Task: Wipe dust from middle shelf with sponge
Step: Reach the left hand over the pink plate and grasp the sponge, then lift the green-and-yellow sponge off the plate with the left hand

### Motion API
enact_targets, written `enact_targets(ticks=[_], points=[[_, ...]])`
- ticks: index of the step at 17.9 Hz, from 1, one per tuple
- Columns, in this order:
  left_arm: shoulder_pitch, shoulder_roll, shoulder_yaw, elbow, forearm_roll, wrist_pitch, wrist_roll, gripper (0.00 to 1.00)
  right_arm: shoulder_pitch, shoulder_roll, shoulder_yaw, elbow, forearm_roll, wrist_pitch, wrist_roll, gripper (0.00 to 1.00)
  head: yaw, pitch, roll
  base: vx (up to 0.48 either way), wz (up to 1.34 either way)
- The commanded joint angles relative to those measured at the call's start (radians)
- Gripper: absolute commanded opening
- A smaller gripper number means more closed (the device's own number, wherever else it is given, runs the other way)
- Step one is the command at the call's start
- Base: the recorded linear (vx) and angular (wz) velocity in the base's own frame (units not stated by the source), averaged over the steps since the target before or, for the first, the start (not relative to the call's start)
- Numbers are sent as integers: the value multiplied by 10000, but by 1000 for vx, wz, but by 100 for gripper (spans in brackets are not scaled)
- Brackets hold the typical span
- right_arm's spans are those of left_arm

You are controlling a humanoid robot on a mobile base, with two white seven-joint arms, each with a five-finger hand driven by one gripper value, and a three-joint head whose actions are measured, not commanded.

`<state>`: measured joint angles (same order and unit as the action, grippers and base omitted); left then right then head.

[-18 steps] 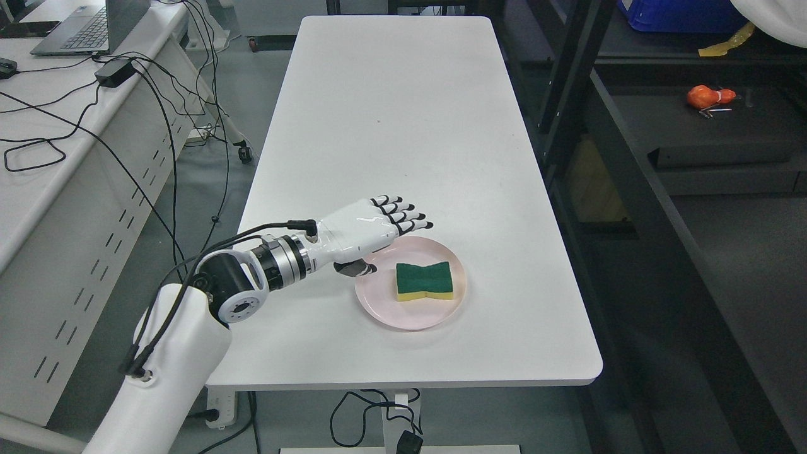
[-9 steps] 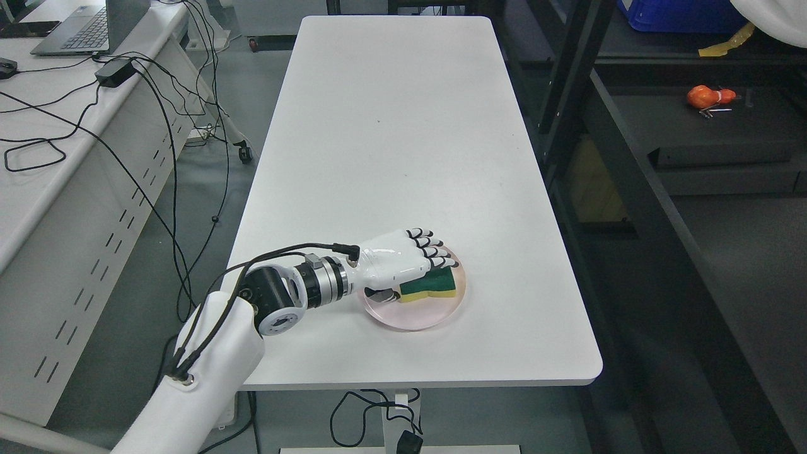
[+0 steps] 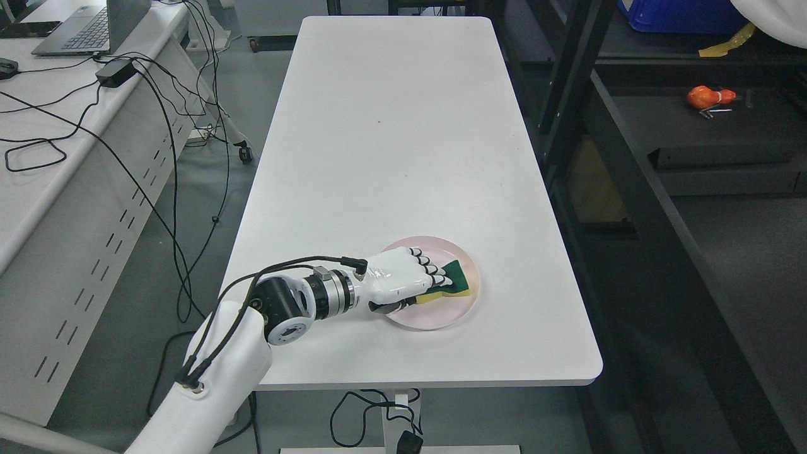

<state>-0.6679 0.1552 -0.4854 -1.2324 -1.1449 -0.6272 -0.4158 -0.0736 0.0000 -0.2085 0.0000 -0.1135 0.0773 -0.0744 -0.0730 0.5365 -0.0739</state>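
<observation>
A green-and-yellow sponge point(image 3: 458, 281) lies on a pink plate point(image 3: 442, 319) near the front of the white table point(image 3: 391, 126). My left hand point(image 3: 421, 291) reaches in from the lower left and covers most of the sponge. Its fingers point(image 3: 435, 272) curl down over the green top, and the thumb presses against the yellow near side, so the hand is shut on the sponge. Only the sponge's right end shows past the fingers. The sponge still rests on the plate. My right arm is out of the picture.
A dark metal shelf rack point(image 3: 630, 189) stands right of the table, with an orange object point(image 3: 709, 96) on one shelf and a blue bin point(image 3: 681, 16) higher up. On the left, a white desk holds a laptop point(image 3: 88, 25) and trailing black cables point(image 3: 157, 126).
My left hand came down and right from the plate's left rim onto the sponge and curled its fingers around it. Plate and sponge slid a little to the right.
</observation>
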Motion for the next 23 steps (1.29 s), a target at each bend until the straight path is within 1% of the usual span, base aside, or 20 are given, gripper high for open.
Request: enact_targets(ticks=[1,3,5,7,8,12,14,17,19,23], points=[[388,-95,847,52,67,-170,-275,49,0,-175,-1,-174,0,-6,8,100,0,0,0,0,0],[588,-110,1506,52,97,-689,-275,36,0,-175,-1,-174,0,-6,8,100,0,0,0,0,0],[879,-171,2502,83,387,-1562,-291,15,0,-175,-1,-174,0,-6,8,100,0,0,0,0,0],[1018,-172,3147,83,770,-1582,-413,3,0,-175,-1,-174,0,-6,8,100,0,0,0,0,0],[1109,-172,3500,83,924,-1582,-398,0,0,-175,-1,-174,0,-6,8,100,0,0,0,0,0],[1157,-172,4865,-54,1354,-1582,-367,0,0,-175,-1,-174,0,-6,8,100,0,0,0,-2,-13],[958,-19,5342,-589,1844,-1582,-398,0,0,-175,-1,-174,0,-6,8,100,0,0,0,-2,-9],[635,212,5528,-1662,2687,-1582,-413,0,0,-175,-1,-174,0,-6,8,100,0,1,0,0,0],[604,151,5498,-2353,3179,-1582,-413,0,0,-175,-1,-174,0,-6,8,100,0,1,0,0,0],[344,-18,5269,-3091,3687,-1582,-444,0,0,-175,-1,-174,0,-6,8,100,0,0,0,0,0]])
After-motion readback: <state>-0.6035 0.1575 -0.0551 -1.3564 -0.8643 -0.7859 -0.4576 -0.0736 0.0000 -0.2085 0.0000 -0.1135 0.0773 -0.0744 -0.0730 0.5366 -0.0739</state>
